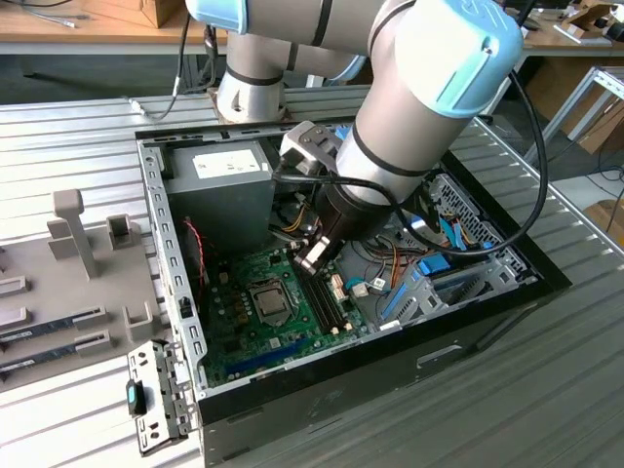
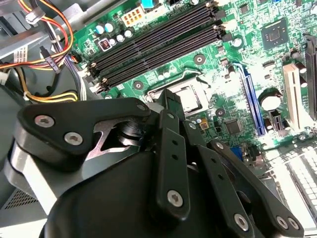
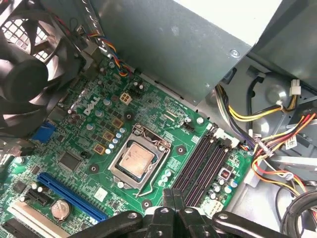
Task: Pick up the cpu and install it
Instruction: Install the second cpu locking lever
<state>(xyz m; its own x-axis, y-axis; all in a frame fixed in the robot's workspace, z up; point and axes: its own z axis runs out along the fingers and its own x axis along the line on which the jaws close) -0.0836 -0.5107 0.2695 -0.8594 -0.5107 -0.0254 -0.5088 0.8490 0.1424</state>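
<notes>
Silver cpu (image 3: 137,159) sits in its socket (image 3: 140,157), just beyond my jaws (image 3: 173,198), which are pinched together, empty. Risk I judge: retention lever (image 3: 151,184) unlatched; a nudge could unseat the chip.

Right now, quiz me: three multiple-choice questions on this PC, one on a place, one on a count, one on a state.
1. Where is the cpu?
A. In the socket
B. Between the fingers
C. On the fan

2. How many memory slots are there?
A. Two
B. Four
C. Six

3. How is the gripper?
A. Wide open
B. Shut on the cpu
C. Shut, empty

Answers:
1 A: the cpu lies inside the socket frame.
2 B: four black memory slots lie side by side.
3 C: the gripper fingers meet, with nothing between them.
</notes>
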